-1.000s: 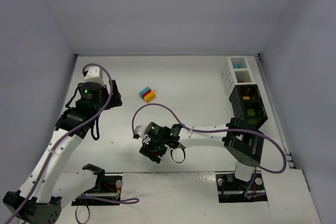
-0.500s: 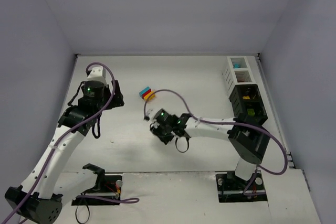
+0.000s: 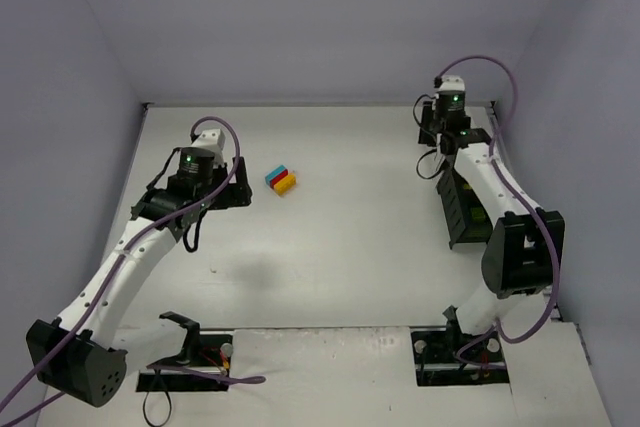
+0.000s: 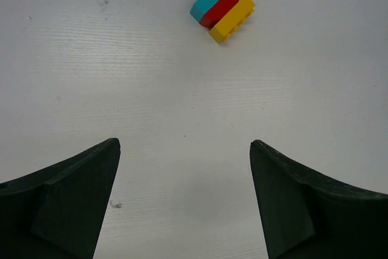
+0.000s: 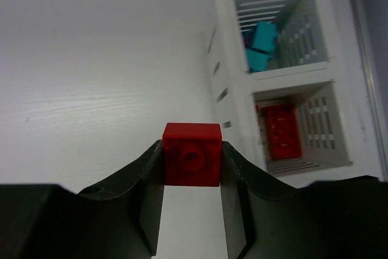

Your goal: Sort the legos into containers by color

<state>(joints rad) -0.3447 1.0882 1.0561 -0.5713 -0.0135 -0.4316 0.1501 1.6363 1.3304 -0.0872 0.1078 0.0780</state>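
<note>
My right gripper [image 5: 191,150] is shut on a red brick [image 5: 191,156], held above the table just left of the white slatted container [image 5: 229,83]. The container's far compartment holds cyan legos [image 5: 262,43] and the nearer one a red lego [image 5: 280,131]. In the top view the right gripper [image 3: 435,137] hangs at the far right over that container, hiding most of it. A cyan, red and yellow cluster of legos [image 3: 281,179] [image 4: 222,7] lies on the table. My left gripper [image 4: 185,144] [image 3: 236,190] is open and empty, just short of the cluster.
Black containers [image 3: 468,215] continue the row toward the near side, with a green lego [image 3: 481,213] showing inside. The enclosure's walls stand close behind and to the right of the containers. The arm bases and cables sit at the near edge.
The right gripper closed on the red brick at the table's middle and swung far right to the white container. The left arm moved right, toward the brick cluster, staying open.
</note>
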